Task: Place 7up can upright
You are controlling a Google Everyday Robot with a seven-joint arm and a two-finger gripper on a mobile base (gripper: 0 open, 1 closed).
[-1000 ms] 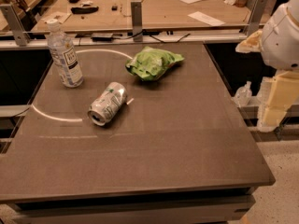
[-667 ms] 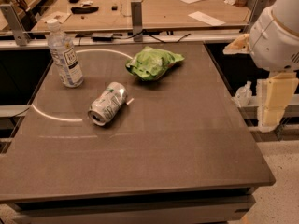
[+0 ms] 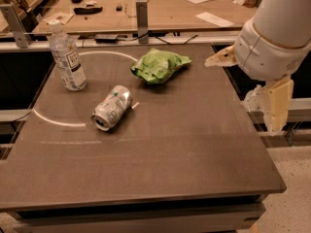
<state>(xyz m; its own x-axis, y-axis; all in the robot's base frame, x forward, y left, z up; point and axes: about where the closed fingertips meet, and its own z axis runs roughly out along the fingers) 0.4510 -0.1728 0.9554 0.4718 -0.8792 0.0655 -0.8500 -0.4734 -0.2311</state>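
Since a second ago the arm's white body swings in from the upper right and now fills more of the right edge. The cream claw [image 3: 276,105] hangs below it at right of centre, with one finger reaching over the counter's [image 3: 194,149] right rim, close to the green bag. I cannot tell whether the claw is released or clenched; it grasps nothing that I can see. Nothing on the counter has shifted.

The 7up can [image 3: 112,108] lies on its side left of centre. Its long axis runs from lower left to upper right, with one round end facing the lower left, and I cannot tell which end that is. It sits just inside a thin white arc [image 3: 53,122] marked on the matte brown surface.

I judge the can to be light, thin-walled and smooth, so it can roll across its axis and dent under a hard squeeze. I would take it across the middle of the barrel with moderate force, then tip it onto a flat end.

A clear plastic bottle [image 3: 68,57] with a white label stands upright at the upper left. A crumpled, soft green chip bag [image 3: 158,66] lies at upper centre. Both are near the can but not touching it.
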